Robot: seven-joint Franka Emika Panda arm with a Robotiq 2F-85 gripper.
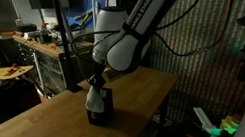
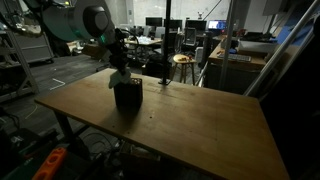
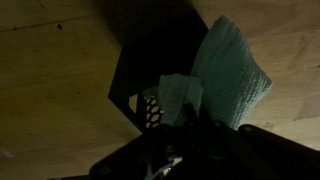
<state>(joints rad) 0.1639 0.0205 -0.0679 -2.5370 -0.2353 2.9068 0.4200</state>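
Closest to us in the wrist view, the pincer (image 3: 185,140) is drawn narrow, its jaws nipped on a raised fold of the cloth (image 3: 228,70). The rest of that pale cloth drapes over one side of the black box (image 3: 140,70) right below, which has a mesh wall. From how things lie, we judge the cloth to be halfway: part of it hangs inside or against the box, part spreads beyond its rim, and none of it is released. We cannot tell how deep it reaches inside, since the box's mouth is dark.

In both exterior views the pincer (image 1: 95,81) hangs straight above the box (image 2: 127,96), with the cloth between them. The box stands upright on the wooden counter (image 2: 200,120), on the arm's (image 1: 135,26) side. We see bare wood all round it, widest on the side away from the arm, so sideways moves and a straight lift have room. The counter's nearer edges lie on the arm's side.

Farther off we see a stool (image 2: 182,60) and cluttered desks (image 2: 160,40), well apart from the counter.
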